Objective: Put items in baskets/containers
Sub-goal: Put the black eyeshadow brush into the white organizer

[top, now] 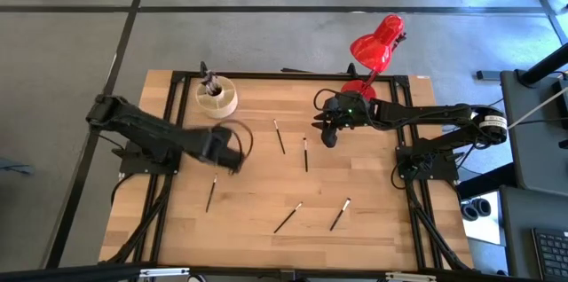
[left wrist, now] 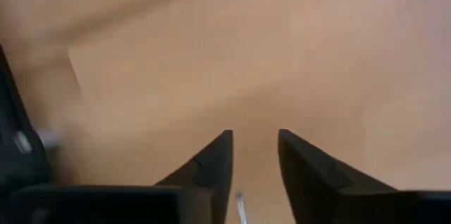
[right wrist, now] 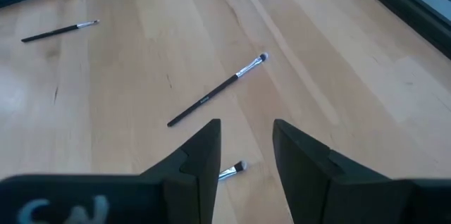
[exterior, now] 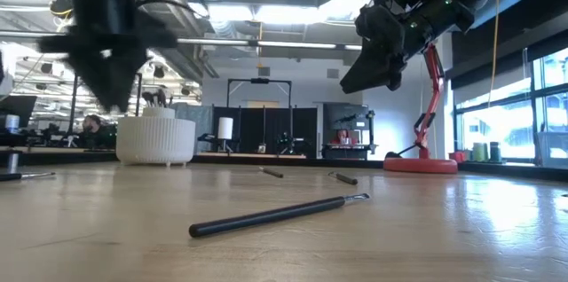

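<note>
- Pale wooden slatted table [top: 266,220] on a black frame, seen from above, takes up most of the shot.
- Glossy red desk lamp [top: 377,44] stands at about 1 o'clock on the far edge.
- Two dark arms: left gripper [top: 232,157] around 9 o'clock of centre, fingers apart with nothing between them. Right gripper [top: 327,135] near 2 o'clock, hanging above the table, also parted and empty.
- One round cream-white ribbed organiser cup [top: 216,97] at 11 o'clock, a few brushes standing inside.
- Five thin dark-handled makeup brushes lie loose: two mid-table [top: 280,137] [top: 305,153], one at 8 o'clock [top: 211,192], two near 6 o'clock [top: 287,217] [top: 340,214].
</note>
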